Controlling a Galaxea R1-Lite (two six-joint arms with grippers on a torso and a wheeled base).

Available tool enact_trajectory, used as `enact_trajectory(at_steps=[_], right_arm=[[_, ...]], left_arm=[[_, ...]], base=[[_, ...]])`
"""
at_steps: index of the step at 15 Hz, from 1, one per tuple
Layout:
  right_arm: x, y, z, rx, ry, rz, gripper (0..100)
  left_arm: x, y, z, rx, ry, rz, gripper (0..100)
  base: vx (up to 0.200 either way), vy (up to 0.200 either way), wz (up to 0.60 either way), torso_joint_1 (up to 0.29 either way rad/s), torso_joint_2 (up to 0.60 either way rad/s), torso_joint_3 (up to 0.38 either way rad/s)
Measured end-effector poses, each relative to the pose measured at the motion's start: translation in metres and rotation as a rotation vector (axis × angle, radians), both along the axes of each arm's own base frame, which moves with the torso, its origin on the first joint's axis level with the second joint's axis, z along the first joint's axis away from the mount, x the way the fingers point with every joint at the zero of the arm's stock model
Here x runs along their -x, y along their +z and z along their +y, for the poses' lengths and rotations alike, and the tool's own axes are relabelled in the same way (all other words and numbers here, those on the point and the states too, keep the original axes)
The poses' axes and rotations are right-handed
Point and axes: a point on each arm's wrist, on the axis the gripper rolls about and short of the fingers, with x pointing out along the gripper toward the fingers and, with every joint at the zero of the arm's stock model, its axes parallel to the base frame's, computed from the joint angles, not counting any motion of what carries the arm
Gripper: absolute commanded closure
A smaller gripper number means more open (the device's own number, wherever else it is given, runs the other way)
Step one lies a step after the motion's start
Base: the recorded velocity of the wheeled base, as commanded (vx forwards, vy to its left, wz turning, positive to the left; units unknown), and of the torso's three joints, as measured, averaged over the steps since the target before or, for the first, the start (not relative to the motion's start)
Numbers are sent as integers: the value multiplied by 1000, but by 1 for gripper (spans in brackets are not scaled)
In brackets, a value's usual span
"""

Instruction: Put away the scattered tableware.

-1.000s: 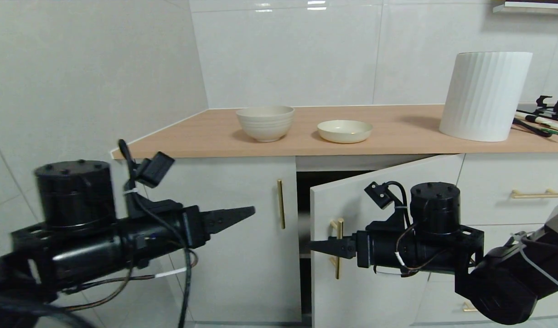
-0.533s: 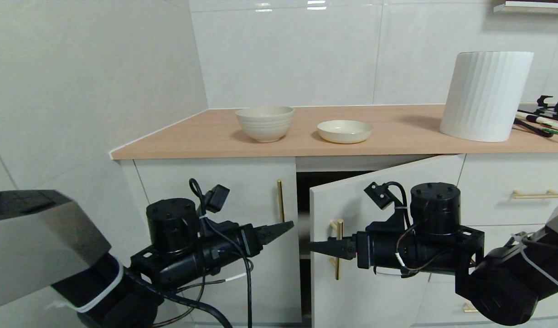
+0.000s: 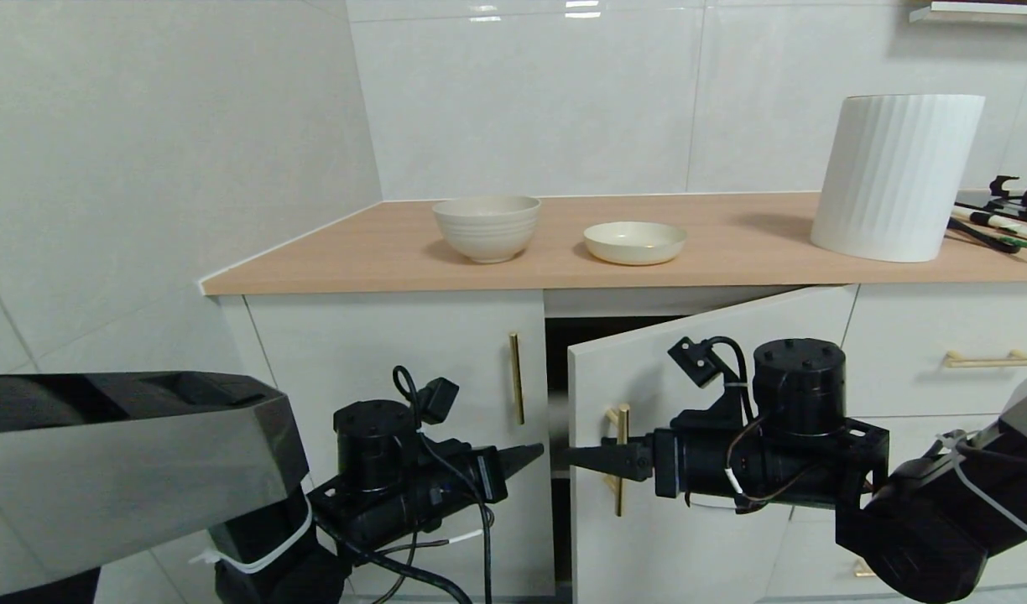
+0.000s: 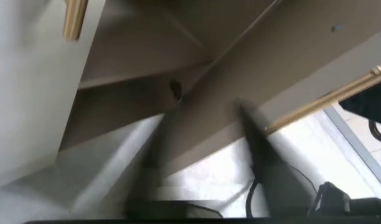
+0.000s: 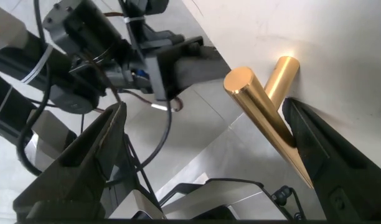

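A deep cream bowl (image 3: 487, 226) stands on the wooden desk (image 3: 379, 252), near the corner of the wall. A small flat dish (image 3: 635, 242) sits near it, a little to the right. The two do not touch, and both are right side up.

Under the desk are white cupboard doors. The left door (image 3: 396, 403) is shut and has a thin gold handle (image 3: 516, 377). The right door (image 3: 690, 377) stands partly open, with a dark gap beside it. It has a gold bar handle (image 3: 621, 457).

The right pincer (image 3: 593, 455) is at this bar handle (image 5: 265, 112). Its two fingers (image 5: 106, 149) are spread wide, and the bar sits between them, close to one finger. It is not squeezing the bar.

The left pincer (image 3: 526, 455) is low in front of the left door, pointing at the gap, with its tip near the right pincer's tip. In the left wrist view its fingers (image 4: 156, 146) look blurry but spread apart, with nothing held.

Far right on the desk stands a tall white pot (image 3: 895, 176) with ribs. Some long thin sticks (image 3: 996, 226) lie beside it.
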Motion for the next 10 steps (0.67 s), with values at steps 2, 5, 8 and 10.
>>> enact_trajectory(at_steps=[2,5,8,10], right_arm=[[0,0,0,-3,1,-1,0],[1,0,0,-4,2,-3,0],[1,-1,0,-5,3,-5,0],[2,-1,0,-4,4,-4,0]], left_arm=[[-5,2,-3,12,-2,-52,100],[-9,0,-6,-30,-23,-139,100],[-15,-12,-15,-155,-82,-277,100],[-18,-19,-26,-186,-106,-320,100]], base=[[0,0,0,0,0,0],[0,0,0,0,0,0],[0,0,0,0,0,0],[0,0,0,0,0,0]])
